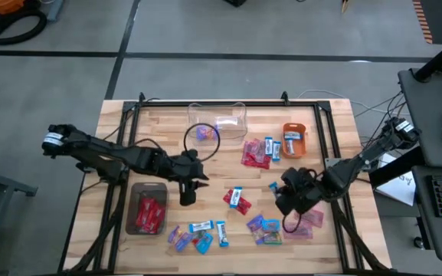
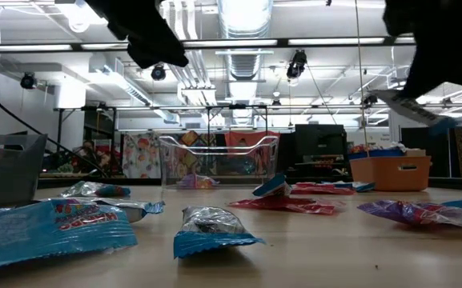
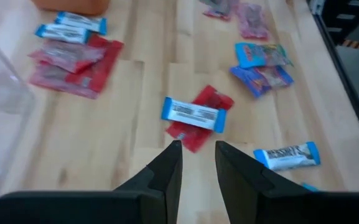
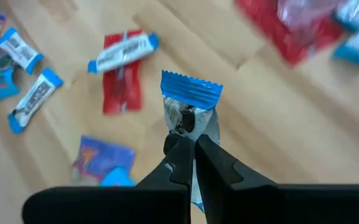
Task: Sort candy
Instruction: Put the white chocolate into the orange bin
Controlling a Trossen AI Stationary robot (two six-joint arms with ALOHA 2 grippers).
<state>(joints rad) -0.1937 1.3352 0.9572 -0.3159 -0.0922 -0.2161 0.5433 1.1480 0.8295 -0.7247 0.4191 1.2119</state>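
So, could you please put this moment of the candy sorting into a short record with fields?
right gripper: shut on a blue-and-white candy, lifted above the table
left gripper: fingers slightly apart, empty, over bare wood near a blue-and-white candy on a red one
grey tray: holds red candies
orange bowl: holds a blue-and-white candy
clear box: holds a purple candy
loose candy: scattered along the table's near side
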